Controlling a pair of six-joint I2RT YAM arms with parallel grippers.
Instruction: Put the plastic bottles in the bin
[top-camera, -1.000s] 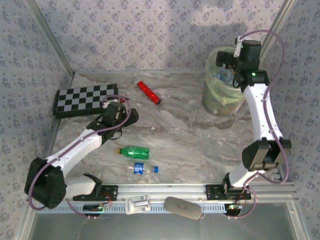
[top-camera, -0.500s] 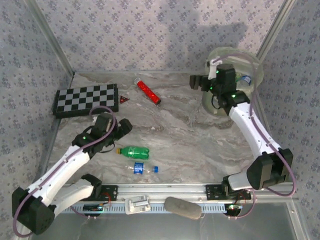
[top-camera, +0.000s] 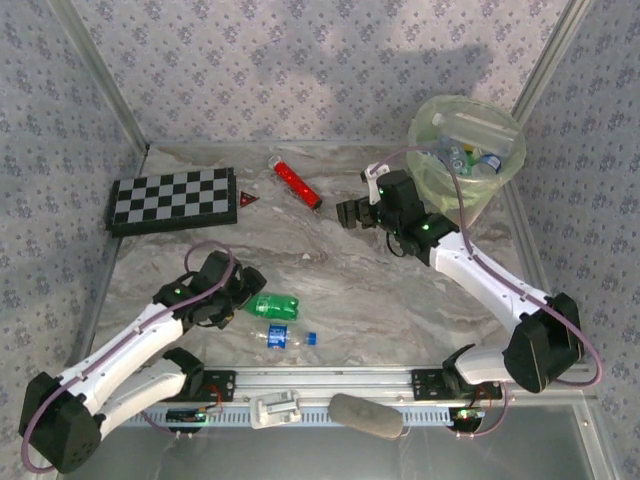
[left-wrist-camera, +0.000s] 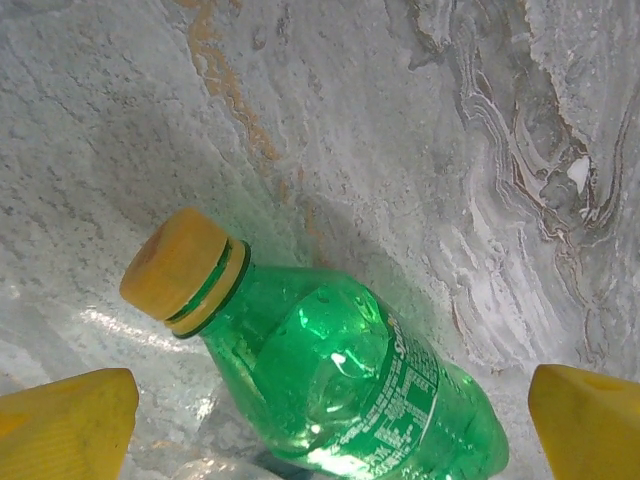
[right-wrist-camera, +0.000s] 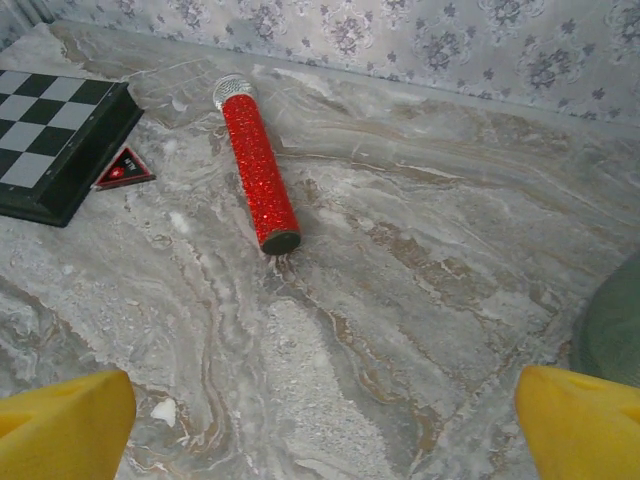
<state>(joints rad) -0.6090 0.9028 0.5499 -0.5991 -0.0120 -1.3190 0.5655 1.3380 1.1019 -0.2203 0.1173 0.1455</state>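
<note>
Seeing green bottle (left-wrist-camera: 340, 380) glinting as glossy translucent plastic, thin printed label (left-wrist-camera: 405, 395) clinging round it; yellow cap (left-wrist-camera: 180, 265) looking matt and smooth. Reading table (left-wrist-camera: 420, 120) as marble-patterned, smooth, slightly sheeny. Noting red tube (right-wrist-camera: 257, 175) sparkling with rough glitter, silvery at one end. Taking chequered board (right-wrist-camera: 50, 130) as matt, black-edged. Seeing bin (top-camera: 500, 178) as pale-green translucent plastic, smooth-walled.
</note>
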